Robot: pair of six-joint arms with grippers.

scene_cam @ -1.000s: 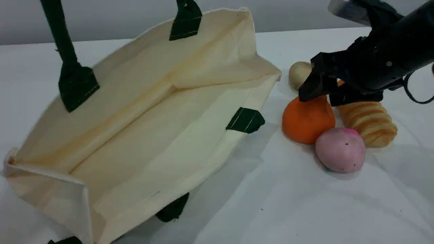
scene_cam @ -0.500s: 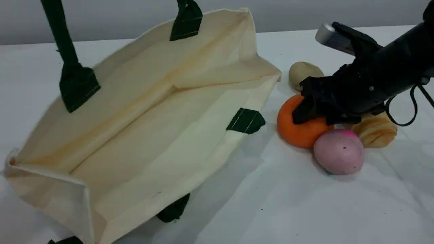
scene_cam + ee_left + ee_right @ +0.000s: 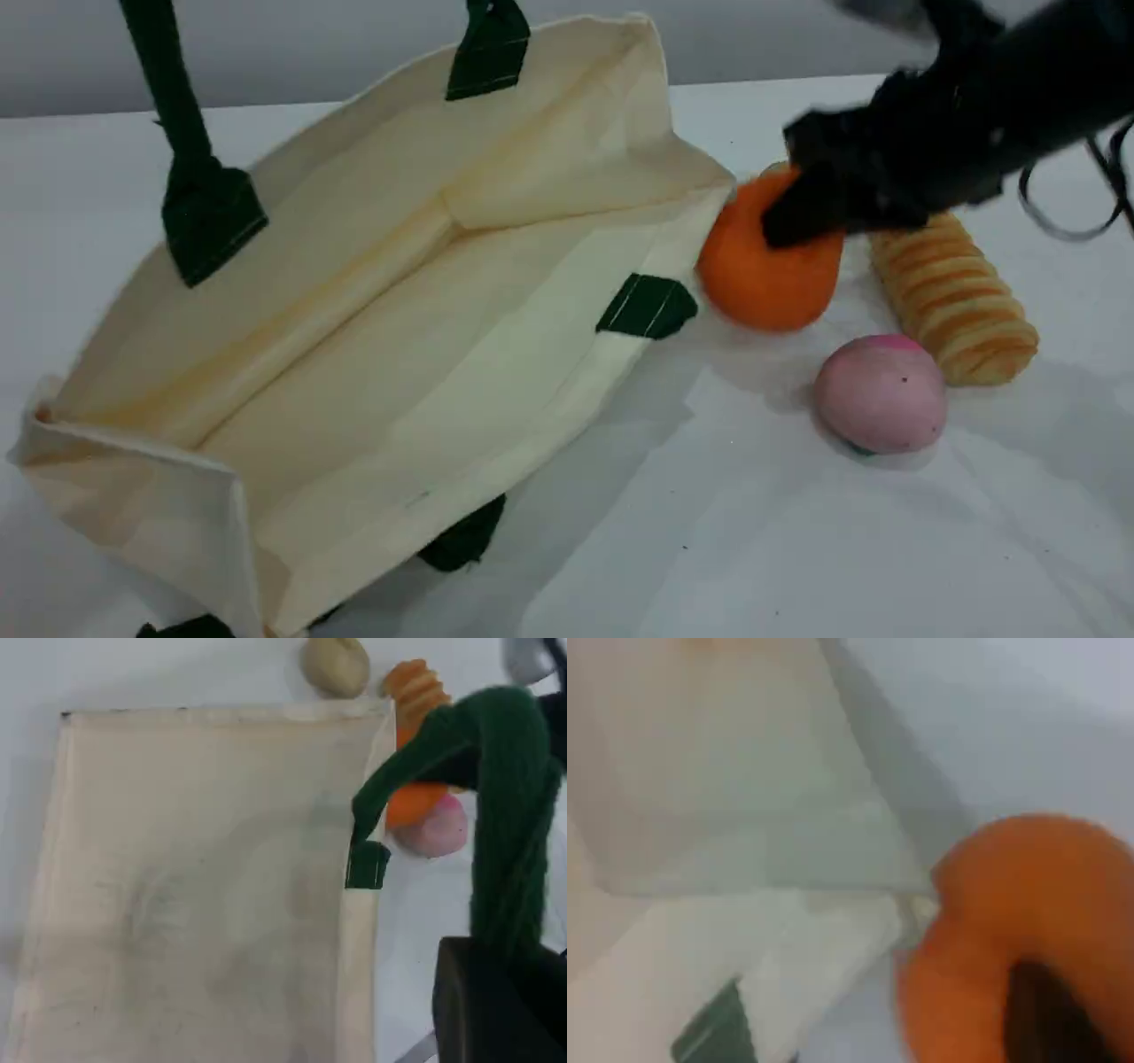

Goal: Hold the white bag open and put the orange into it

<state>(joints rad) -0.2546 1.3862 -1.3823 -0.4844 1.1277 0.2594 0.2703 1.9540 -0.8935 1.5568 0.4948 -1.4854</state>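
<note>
The white bag (image 3: 372,292) lies on the table with its mouth gaping toward the camera. One dark green rope handle (image 3: 168,97) is drawn up out of the top of the scene view. In the left wrist view my left gripper (image 3: 498,988) is shut on that handle (image 3: 509,806), above the bag (image 3: 204,886). My right gripper (image 3: 802,220) is shut on the orange (image 3: 757,270), which hangs just off the table beside the bag's right corner. In the right wrist view a dark fingertip (image 3: 1045,1010) presses into the orange (image 3: 1010,904).
A ridged golden bread loaf (image 3: 952,297) and a pink ball (image 3: 880,394) lie on the white table right of the orange. A beige round item (image 3: 335,665) sits beyond the bag's far corner. A cable loops off the right arm (image 3: 1072,217).
My right gripper closed on the orange, then lifted it and carried it left toward the bag's corner, uncovering the bread loaf. The bag's held handle stayed up.
</note>
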